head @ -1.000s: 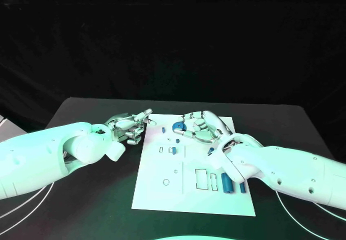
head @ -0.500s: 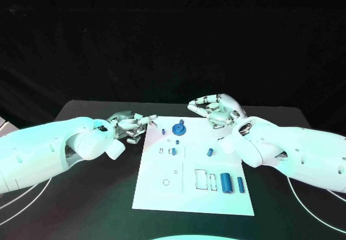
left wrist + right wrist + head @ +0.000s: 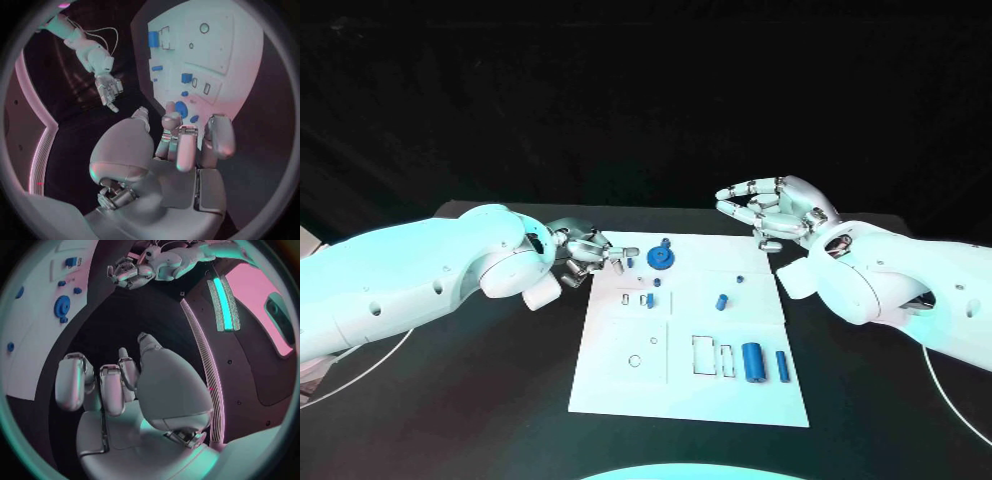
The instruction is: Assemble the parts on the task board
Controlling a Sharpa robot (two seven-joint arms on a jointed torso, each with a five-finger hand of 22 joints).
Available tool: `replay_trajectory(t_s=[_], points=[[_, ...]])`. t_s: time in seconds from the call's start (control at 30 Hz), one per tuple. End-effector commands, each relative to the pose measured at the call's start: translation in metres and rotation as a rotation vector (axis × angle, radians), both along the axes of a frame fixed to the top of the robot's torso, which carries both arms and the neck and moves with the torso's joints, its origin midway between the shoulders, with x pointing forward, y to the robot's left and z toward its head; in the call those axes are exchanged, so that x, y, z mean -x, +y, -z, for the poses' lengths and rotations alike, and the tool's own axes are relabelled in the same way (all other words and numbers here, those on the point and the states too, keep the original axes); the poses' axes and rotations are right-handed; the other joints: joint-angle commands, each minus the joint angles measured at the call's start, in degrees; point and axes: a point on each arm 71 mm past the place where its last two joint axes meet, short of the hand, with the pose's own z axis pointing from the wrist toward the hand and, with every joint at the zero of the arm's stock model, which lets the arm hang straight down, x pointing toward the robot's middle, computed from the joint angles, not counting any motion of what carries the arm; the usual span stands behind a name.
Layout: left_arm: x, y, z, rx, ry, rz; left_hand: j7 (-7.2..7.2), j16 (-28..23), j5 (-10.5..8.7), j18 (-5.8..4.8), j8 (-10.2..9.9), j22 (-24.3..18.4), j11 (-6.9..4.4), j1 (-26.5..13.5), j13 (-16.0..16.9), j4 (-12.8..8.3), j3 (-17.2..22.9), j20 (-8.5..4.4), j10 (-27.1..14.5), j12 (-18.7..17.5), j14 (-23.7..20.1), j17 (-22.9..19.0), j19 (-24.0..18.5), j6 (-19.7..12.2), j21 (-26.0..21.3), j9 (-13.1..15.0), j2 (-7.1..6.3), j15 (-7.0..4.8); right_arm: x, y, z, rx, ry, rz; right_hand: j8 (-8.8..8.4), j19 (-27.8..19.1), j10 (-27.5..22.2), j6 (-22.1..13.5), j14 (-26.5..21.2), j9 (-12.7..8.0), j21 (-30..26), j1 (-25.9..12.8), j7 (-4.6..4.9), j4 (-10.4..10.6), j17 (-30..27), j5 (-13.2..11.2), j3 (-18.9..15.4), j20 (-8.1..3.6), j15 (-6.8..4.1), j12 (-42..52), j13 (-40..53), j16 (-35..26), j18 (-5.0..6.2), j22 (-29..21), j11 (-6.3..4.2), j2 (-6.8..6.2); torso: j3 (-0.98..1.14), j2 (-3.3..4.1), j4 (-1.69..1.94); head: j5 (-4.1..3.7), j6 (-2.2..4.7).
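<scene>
I see my right hand [image 3: 776,208] raised above the far right corner of the task board [image 3: 689,385], off the plate, fingers curled inward toward the thumb with nothing between them. The right wrist view shows the same: right hand [image 3: 119,385] bent in over its palm, holding nothing, dark table beneath it. My left hand [image 3: 577,255] is raised above the board's far left edge, fingers bunched and pointing across toward the plate; from the left wrist view the left hand [image 3: 187,142] has its fingers folded down and I see no part in them, and the tips do not touch the board.

The round blue part [image 3: 661,259] lies near the board's far edge, just beside the left fingertips, with a small knob on its far side. A small blue piece [image 3: 721,302] stands mid-board, another small one [image 3: 651,299] to its left. Near the right side toward me, the long blue cylinder [image 3: 753,362] and a thinner blue bar [image 3: 782,366] lie side by side, long axes running away from me, beside two white rectangular slots [image 3: 704,357].

Black table [image 3: 473,400] shows on every side of the board, widest left and right
</scene>
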Motion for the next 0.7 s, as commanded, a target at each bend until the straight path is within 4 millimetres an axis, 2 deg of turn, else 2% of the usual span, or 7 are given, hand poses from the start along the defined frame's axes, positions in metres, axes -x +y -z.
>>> replay_trajectory(t_s=[0.03,0.13,0.33,0.5,0.57,0.6,0.7], points=[[-0.002,-0.004,0.003,-0.205,0.001,0.023,-0.04,-0.3,-0.12,0.94,0.3,-0.1,-0.50,-0.5,-0.1,0.0,-0.5,-0.30,0.1,-0.2,4.1,10.2,-0.3,-0.3,-0.4,0.3,0.09,-0.44,0.002,-0.003,0.002,0.014,0.017,-0.011,0.16,-0.9,-1.9,-0.7,1.3,-0.1,-2.6,0.5,0.09,0.0,0.5,0.4,0.7,-0.17,0.05,-1.6,-1.8,-0.9,1.40,5.0,0.02,-0.63,0.25,-0.37,0.17,-0.26,-0.49],[-0.005,-0.016,0.003,-0.239,0.002,0.050,0.03,-0.5,0.09,1.00,0.7,-0.4,-0.47,0.1,-0.5,0.0,-0.8,-0.37,-0.3,-0.5,3.9,9.8,-0.5,-1.2,-0.6,1.1,-0.03,-0.45,0.003,-0.006,0.003,0.021,0.017,-0.004,0.37,-2.2,-5.0,-1.1,0.5,-0.1,-6.7,0.8,0.18,0.1,-1.2,0.6,1.6,-0.09,0.15,-4.4,-5.0,-2.2,2.07,3.0,0.09,-1.13,0.34,-0.45,0.16,-0.16,-0.64],[-0.015,-0.032,0.004,-0.292,0.005,0.093,0.19,-0.7,0.31,1.03,0.8,-0.6,-0.34,0.8,-0.8,0.0,-1.1,-0.34,-0.6,-0.8,3.8,9.5,-0.6,-2.1,-0.8,1.6,-0.19,-0.37,0.002,-0.009,0.003,0.031,0.001,0.010,1.82,-7.9,-17.0,-1.0,-4.7,0.2,-24.1,1.0,0.06,0.2,-12.1,0.2,5.0,0.02,0.16,-19.1,-21.7,-10.6,4.75,-5.7,0.02,-2.78,0.39,-0.48,0.21,0.04,-1.06],[-0.024,-0.045,0.001,-0.321,0.006,0.122,0.56,-0.9,0.16,1.15,0.7,-1.3,0.00,-0.5,-1.1,0.1,-2.0,-0.09,-1.1,-1.1,3.6,9.1,-1.1,-3.2,-1.2,2.2,0.34,-0.09,0.000,-0.014,0.002,0.042,-0.040,0.047,2.43,-9.0,-19.1,-1.0,-5.8,0.2,-28.3,0.3,0.02,0.2,-13.8,-2.4,6.0,0.10,0.18,-22.8,-26.7,-12.2,5.20,-8.2,0.00,-3.32,0.28,-0.26,0.15,-0.02,-0.86],[-0.025,-0.049,0.001,-0.324,0.008,0.132,0.56,-0.9,0.16,1.15,0.7,-1.3,0.00,-0.5,-1.1,0.1,-2.0,-0.09,-1.1,-1.1,3.6,9.1,-1.1,-3.2,-1.2,2.2,0.34,-0.09,-0.001,-0.016,0.001,0.041,-0.058,0.063,2.67,-14.0,-21.2,-1.3,-9.9,0.2,-40.6,0.3,0.32,0.3,-19.5,-2.2,6.7,0.45,0.63,-25.6,-28.8,-17.1,6.86,-14.3,0.34,-3.67,0.29,-0.34,0.15,0.04,-0.99],[-0.026,-0.052,0.001,-0.326,0.011,0.140,0.62,-0.9,0.18,1.16,0.6,-1.4,0.04,-0.6,-1.2,0.1,-2.1,-0.06,-1.2,-1.2,3.6,9.1,-1.2,-3.4,-1.2,2.2,0.44,-0.06,-0.002,-0.017,0.000,0.039,-0.073,0.077,3.18,-17.5,-22.8,-1.3,-16.2,0.3,-45.8,0.4,0.36,0.4,-27.2,-1.7,7.7,0.89,0.93,-29.3,-31.8,-24.4,7.29,-17.2,0.53,-4.11,0.29,-0.34,0.12,0.14,-1.08],[-0.027,-0.061,0.002,-0.331,0.017,0.161,1.07,-1.0,0.25,1.20,-0.2,-1.7,0.41,-0.3,-1.9,0.0,-2.4,0.21,-1.8,-1.7,3.5,8.9,-1.4,-4.6,-1.4,2.1,0.80,0.24,-0.004,-0.019,-0.002,0.027,-0.102,0.107,4.27,-18.5,-20.3,-0.7,-19.8,0.1,-49.8,0.7,-0.62,0.2,-31.7,-1.0,11.0,0.86,0.69,-36.5,-39.9,-30.6,7.43,-21.2,-0.07,-5.69,0.25,-0.34,0.04,0.27,-1.23]])
